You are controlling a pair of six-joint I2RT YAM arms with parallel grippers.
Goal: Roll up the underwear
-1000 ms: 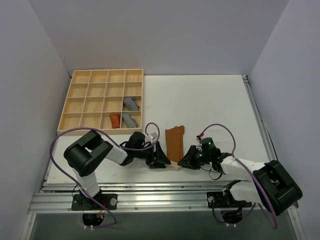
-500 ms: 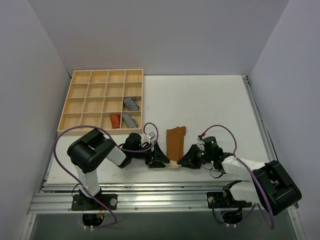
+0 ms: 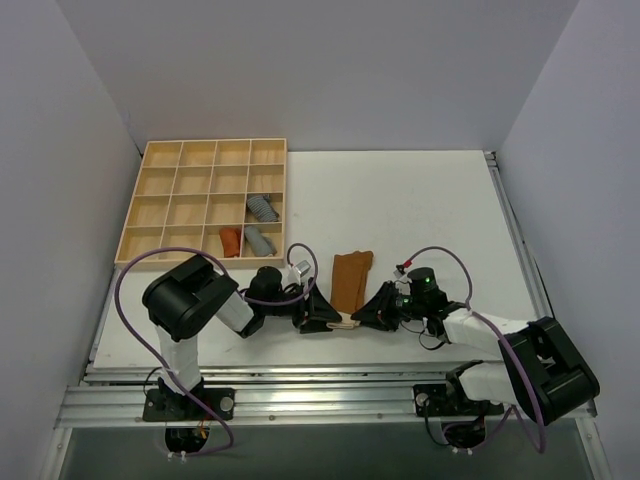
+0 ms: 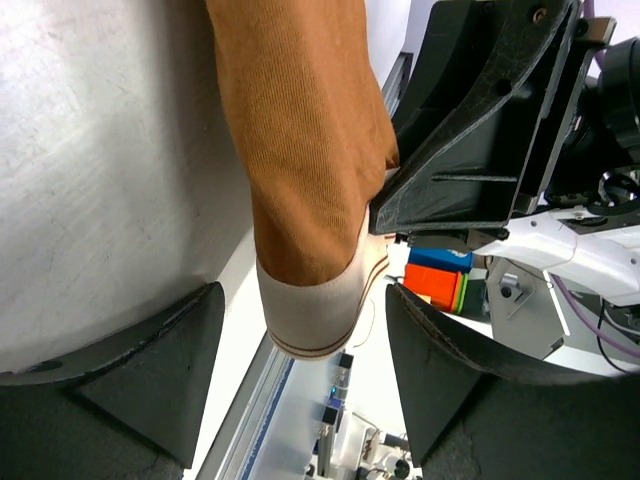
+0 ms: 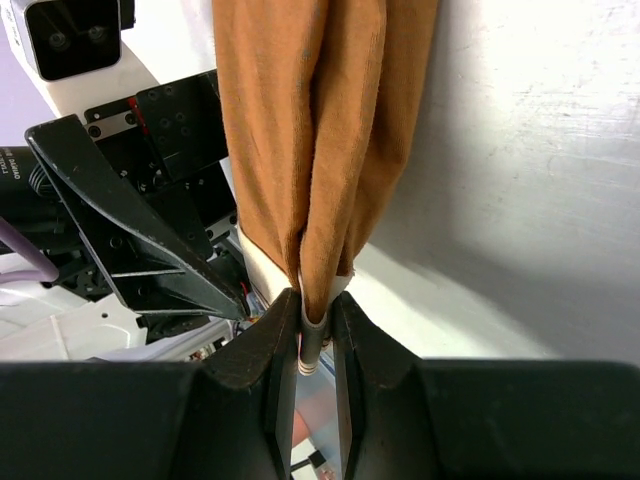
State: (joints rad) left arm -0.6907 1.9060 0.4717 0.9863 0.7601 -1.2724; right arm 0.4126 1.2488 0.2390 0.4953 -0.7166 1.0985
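Observation:
The caramel-brown underwear (image 3: 351, 278) lies near the table's front edge, its pale beige band (image 3: 346, 320) toward me. My right gripper (image 5: 315, 335) is shut on the underwear's band, pinching the bunched fabric (image 5: 320, 130) between its fingers; in the top view the right gripper (image 3: 368, 316) sits just right of the band. My left gripper (image 4: 300, 385) is open. The striped band (image 4: 315, 310) hangs in the gap between its fingers, touching neither. From above, the left gripper (image 3: 330, 318) is just left of the band, facing the right one.
A wooden compartment tray (image 3: 160, 200) stands at the back left, holding two grey rolled cloths (image 3: 262, 207) (image 3: 260, 239) and an orange rolled cloth (image 3: 230, 241). Aluminium rails (image 3: 300, 385) run along the near edge. White walls enclose the table.
My left gripper's jaws have opened wider around the band. Both grippers and the band end have shifted slightly away from the table's front edge.

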